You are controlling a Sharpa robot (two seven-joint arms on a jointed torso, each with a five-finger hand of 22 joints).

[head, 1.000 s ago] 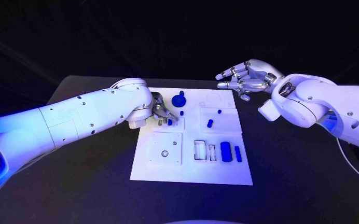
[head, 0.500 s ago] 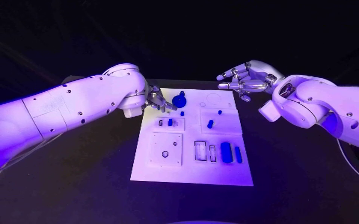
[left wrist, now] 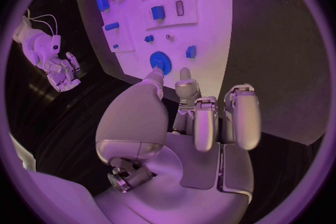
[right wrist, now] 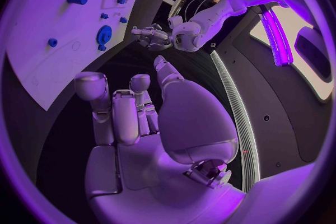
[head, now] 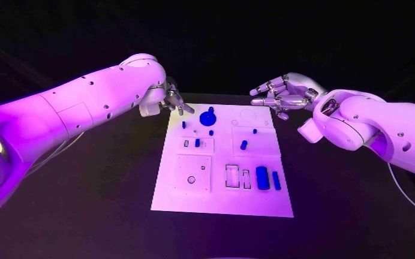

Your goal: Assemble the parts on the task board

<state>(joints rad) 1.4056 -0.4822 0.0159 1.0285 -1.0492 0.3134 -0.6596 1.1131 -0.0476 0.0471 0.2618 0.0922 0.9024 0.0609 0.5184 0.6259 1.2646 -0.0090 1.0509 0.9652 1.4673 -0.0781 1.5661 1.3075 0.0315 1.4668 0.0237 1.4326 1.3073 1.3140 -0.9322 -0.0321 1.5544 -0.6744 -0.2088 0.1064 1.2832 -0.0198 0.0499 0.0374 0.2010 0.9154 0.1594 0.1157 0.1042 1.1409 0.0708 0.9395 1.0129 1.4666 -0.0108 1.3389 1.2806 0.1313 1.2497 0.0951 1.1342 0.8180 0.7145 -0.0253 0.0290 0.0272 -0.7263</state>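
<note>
**Left hand clear of the board, both hands empty**

The task board (head: 223, 178) lies flat in the middle of the black bench (head: 104, 199), with the blue parts spread over it. The round blue gear (head: 207, 117) sits near the board's far edge, and smaller blue pieces lie in the rows nearer the robot, among them a blue block (head: 262, 178) beside a slim blue bar (head: 276, 180).

The left hand (head: 173, 101) hovers at the board's far left corner, its fingers (left wrist: 240, 115) apart and holding nothing. In the left wrist view the gear (left wrist: 160, 61) lies just beyond the fingertips, apart from them. The right hand (head: 283, 95) hangs off the board's far right corner, its fingers (right wrist: 119, 115) loosely spread and empty, well apart from every part.

A second ago the left hand was over the board's left column of small pieces; it has since drawn back toward the far corner. The right hand has stayed where it was, and the parts have not shifted.
</note>
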